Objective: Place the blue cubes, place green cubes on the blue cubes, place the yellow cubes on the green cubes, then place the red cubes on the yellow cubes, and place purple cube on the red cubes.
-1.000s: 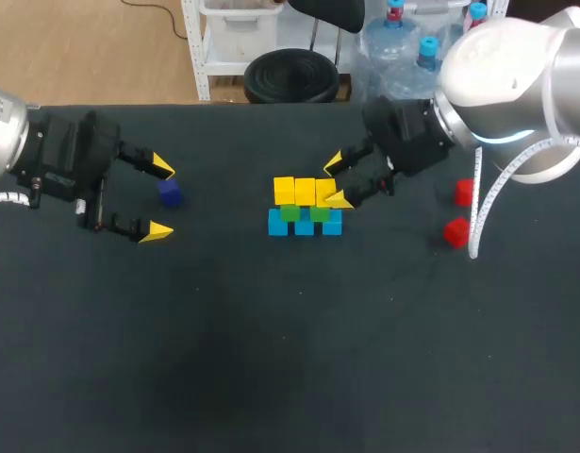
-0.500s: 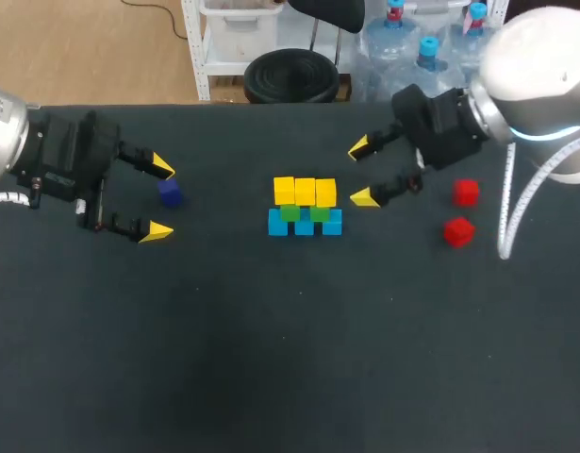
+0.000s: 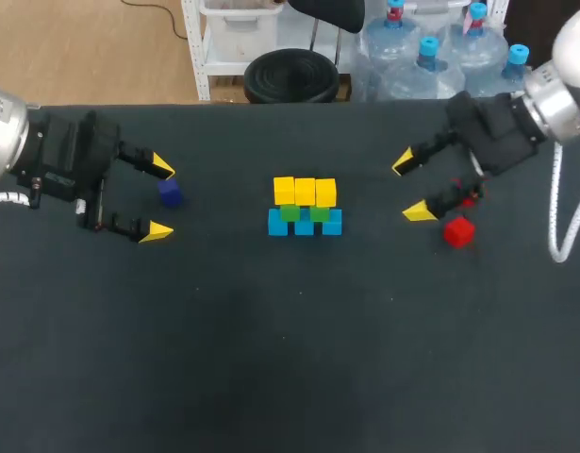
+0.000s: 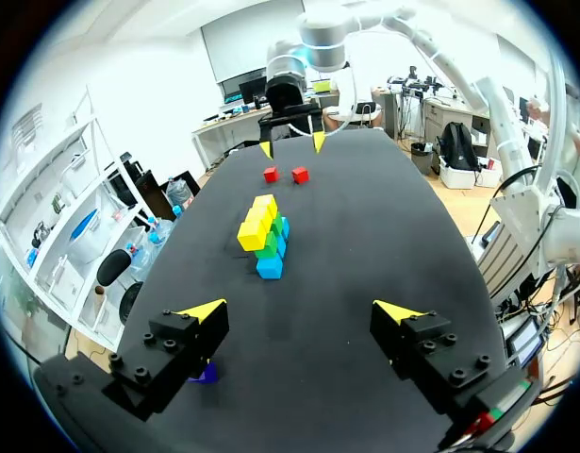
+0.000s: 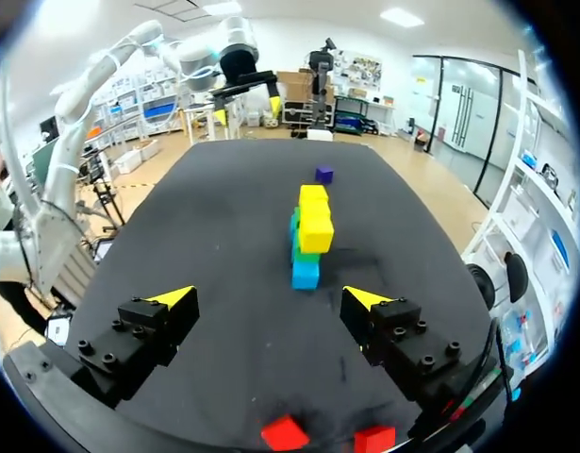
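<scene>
At the table's middle stands a stack: a row of blue cubes (image 3: 304,226), green cubes (image 3: 290,213) on them, three yellow cubes (image 3: 306,191) on top. My right gripper (image 3: 411,187) is open and empty, to the right of the stack and just left of two red cubes (image 3: 457,231); the farther one is partly hidden by its finger. In the right wrist view the red cubes (image 5: 286,433) lie under the gripper (image 5: 268,298), the stack (image 5: 308,231) ahead. The purple cube (image 3: 170,194) sits on the table below the open fingers of my left gripper (image 3: 160,199), untouched.
In the left wrist view the purple cube (image 4: 205,373) lies under one finger of the left gripper (image 4: 299,311), with the stack (image 4: 264,231) ahead and the red cubes (image 4: 300,175) beyond it. Bare black tabletop (image 3: 290,359) stretches in front of the stack.
My right gripper has opened fully and drawn back rightward from the stack to the red cubes, leaving the rightmost yellow cube on top. The left arm has kept still.
</scene>
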